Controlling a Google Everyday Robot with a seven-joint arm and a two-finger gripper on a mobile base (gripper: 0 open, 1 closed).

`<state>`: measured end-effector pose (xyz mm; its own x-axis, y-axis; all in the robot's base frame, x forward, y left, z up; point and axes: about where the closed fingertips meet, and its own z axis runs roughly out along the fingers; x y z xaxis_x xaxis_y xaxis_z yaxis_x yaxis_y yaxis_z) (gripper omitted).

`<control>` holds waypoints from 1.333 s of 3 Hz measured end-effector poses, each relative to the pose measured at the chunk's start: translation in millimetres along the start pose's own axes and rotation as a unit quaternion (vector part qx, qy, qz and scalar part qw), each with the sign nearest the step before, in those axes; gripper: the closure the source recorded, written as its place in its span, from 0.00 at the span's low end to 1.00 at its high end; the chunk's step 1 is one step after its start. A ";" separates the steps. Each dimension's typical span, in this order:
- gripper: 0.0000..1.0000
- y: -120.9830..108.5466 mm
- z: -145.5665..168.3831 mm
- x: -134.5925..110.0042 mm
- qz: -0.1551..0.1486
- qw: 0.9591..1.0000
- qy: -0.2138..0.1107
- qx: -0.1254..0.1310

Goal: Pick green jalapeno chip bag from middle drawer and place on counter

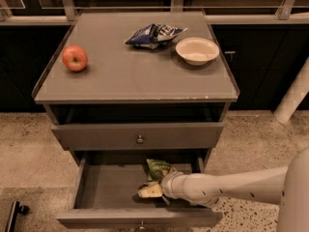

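Observation:
The green jalapeno chip bag (158, 168) lies crumpled on the floor of the open middle drawer (104, 185), toward its right side. My gripper (150, 191) reaches in from the right on a white arm and sits just in front of and below the bag, at its lower edge. The grey counter (130, 71) is the cabinet top above.
On the counter are a red apple (74, 58) at the left, a dark blue chip bag (153, 35) at the back, and a white bowl (197, 50) at the right. A partly open knobbed drawer sits above the open drawer. A white post (294, 93) stands at the right.

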<state>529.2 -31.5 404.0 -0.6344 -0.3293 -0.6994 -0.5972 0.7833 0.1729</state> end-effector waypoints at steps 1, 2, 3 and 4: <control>0.18 0.5 1.0 1.4 0.001 1.000 0.001 -0.001; 0.41 0.5 1.0 1.4 0.001 1.000 0.001 -0.001; 0.64 0.5 1.0 1.4 0.001 1.000 0.001 -0.001; 0.88 0.6 1.0 1.4 0.001 1.000 0.001 -0.001</control>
<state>528.5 -31.0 402.3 -0.6363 -0.3285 -0.6980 -0.5967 0.7830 0.1755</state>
